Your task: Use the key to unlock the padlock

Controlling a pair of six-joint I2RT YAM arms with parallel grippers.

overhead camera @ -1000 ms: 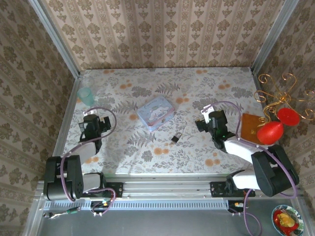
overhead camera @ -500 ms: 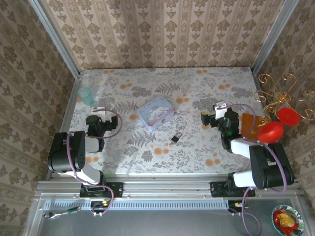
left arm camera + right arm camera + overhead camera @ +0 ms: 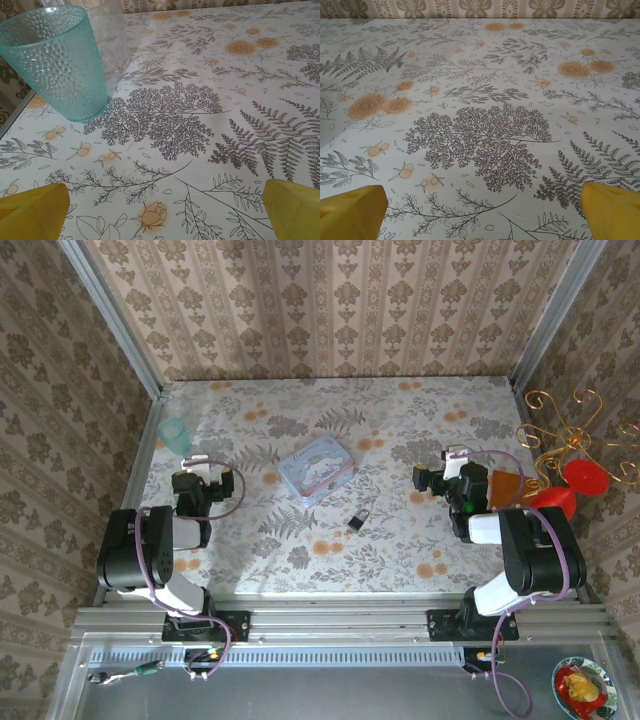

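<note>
The small black padlock (image 3: 355,521) lies on the flowered tablecloth near the middle, its thin silvery shackle pointing up and right. I cannot make out the key as a separate thing. My left gripper (image 3: 203,481) rests low at the left side, far from the padlock. Its yellow fingertips (image 3: 31,211) stand wide apart over bare cloth, so the left gripper (image 3: 162,215) is open. My right gripper (image 3: 443,480) sits at the right side, also well away from the padlock. It is open too (image 3: 482,215), with nothing between its yellow fingertips (image 3: 614,210).
A pale translucent box (image 3: 317,468) lies just behind and left of the padlock. A teal cup (image 3: 175,433) (image 3: 55,60) stands close ahead of the left gripper, a clear tumbler (image 3: 107,35) behind it. A gold wire stand (image 3: 570,440) with red pieces and a brown square (image 3: 505,485) crowd the right edge.
Both arms have reached slightly farther from their bases. The left gripper shifted slightly away from the camera, the right gripper moved right. The padlock has not moved.
</note>
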